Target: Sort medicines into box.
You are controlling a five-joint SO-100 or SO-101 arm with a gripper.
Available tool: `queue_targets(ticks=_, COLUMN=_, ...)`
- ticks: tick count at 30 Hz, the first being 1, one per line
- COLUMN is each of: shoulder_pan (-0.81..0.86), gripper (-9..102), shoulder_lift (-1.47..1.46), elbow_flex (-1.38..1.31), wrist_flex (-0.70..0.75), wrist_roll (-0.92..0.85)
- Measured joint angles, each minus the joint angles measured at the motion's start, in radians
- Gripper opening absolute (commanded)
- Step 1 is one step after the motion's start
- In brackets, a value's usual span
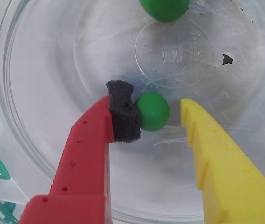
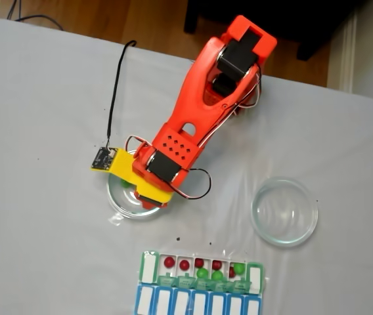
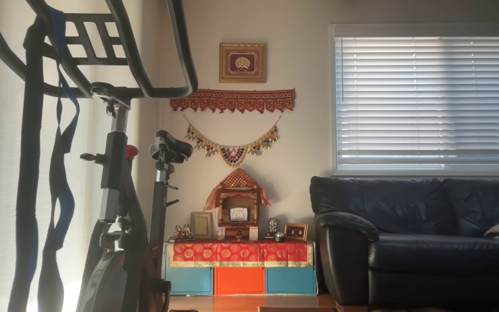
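**Gripper straddles a green pill in the clear dish**

Your gripper sits low inside a round clear dish in the wrist view, its jaws parted around a glossy green pill. The red finger carries a dark foam pad that touches the pill's left side; the yellow finger stands just clear of it on the right — a gap shows between them, so nothing is clamped. A second green pill lies at the top edge of the same dish, well apart from the first.

From the fixed view you see the orange arm reaching down over that dish on the grey-white table, with the gripper over the dish's middle. Another clear dish stands to the right, apart from the arm.

The green pill organizer lies near the bottom edge, below both dishes, lids open, touching a blue row with white lids beneath it. Dark red pills sit in several compartments, and green pills in the right-hand ones — some compartments appear to hold one of each.

The other view shows a room: an exercise bike, a black sofa and a small shrine.
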Motion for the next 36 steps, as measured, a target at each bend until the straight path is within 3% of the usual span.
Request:
queue_targets(ticks=19, shoulder_pan=-0.029, gripper=2, shoulder_lift=-0.021, elbow_flex=-0.015, wrist_flex=0.044, wrist_roll=-0.067)
queue_targets(ticks=32, shoulder_pan=0.031, gripper=2, shoulder_lift=-0.032, elbow_flex=-0.114, wrist_flex=0.195, wrist_roll=-0.11)
queue_targets(ticks=36, shoulder_pan=0.035, gripper=2, shoulder_lift=-0.028, elbow_flex=-0.124, wrist_flex=0.184, wrist_roll=-0.104)
